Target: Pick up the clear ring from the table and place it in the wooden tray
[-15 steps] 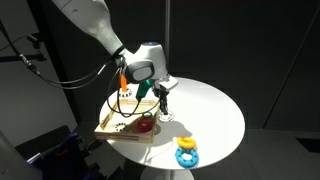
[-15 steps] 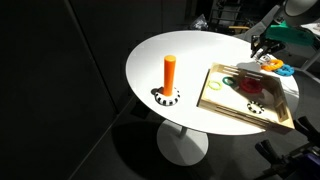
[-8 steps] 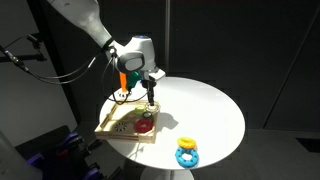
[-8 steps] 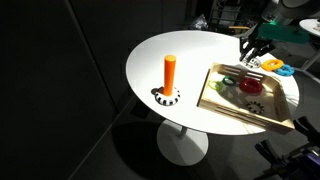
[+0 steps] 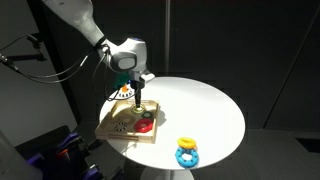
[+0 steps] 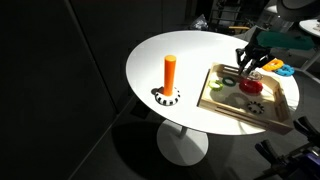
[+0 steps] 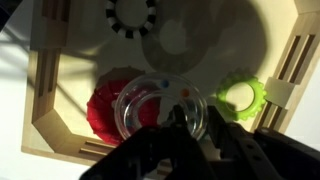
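Note:
My gripper (image 7: 182, 122) is shut on the rim of the clear ring (image 7: 150, 105), a glassy transparent ring that it holds just above the wooden tray (image 7: 40, 100). In the wrist view the clear ring hangs over the red ring (image 7: 100, 112), which lies in the tray. In both exterior views the gripper (image 5: 136, 98) (image 6: 246, 68) hangs over the tray (image 5: 108, 128) (image 6: 212, 100). The clear ring is only faintly visible there.
In the tray lie a green ring (image 7: 240, 95) (image 6: 228, 81), the red ring (image 5: 146, 125) (image 6: 252, 87) and a black-and-white ring (image 7: 130, 12). Blue and yellow rings (image 5: 186, 151) (image 6: 279, 68) are stacked on the round white table. An orange cylinder (image 6: 170, 72) stands on a black-and-white ring.
The gripper has carried the clear ring from the table beside the tray to a spot over the tray, above the red ring.

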Robot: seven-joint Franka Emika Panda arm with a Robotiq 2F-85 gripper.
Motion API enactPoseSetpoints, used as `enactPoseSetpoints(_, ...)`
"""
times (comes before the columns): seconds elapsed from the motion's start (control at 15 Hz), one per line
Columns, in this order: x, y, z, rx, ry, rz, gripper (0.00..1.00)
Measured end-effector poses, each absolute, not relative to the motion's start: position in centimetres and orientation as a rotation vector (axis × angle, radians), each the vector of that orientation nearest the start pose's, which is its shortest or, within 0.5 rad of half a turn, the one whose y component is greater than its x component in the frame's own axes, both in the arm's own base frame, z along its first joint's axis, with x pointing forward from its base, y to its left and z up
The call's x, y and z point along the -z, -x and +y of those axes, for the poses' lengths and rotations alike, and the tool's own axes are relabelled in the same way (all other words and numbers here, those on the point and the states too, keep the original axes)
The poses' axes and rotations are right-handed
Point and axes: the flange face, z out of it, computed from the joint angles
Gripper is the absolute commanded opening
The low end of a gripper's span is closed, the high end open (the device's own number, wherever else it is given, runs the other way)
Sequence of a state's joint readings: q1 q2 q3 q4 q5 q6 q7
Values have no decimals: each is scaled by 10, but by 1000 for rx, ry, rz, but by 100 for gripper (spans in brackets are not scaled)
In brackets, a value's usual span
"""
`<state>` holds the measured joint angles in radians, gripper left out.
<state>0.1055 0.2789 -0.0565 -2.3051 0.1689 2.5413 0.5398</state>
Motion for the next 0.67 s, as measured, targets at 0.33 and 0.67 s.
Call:
enactPoseSetpoints(0.33,-201,-504,22,-180,2944,961,49)
enactPoseSetpoints(0.67,-187,-495,19,-225,2963,959,87)
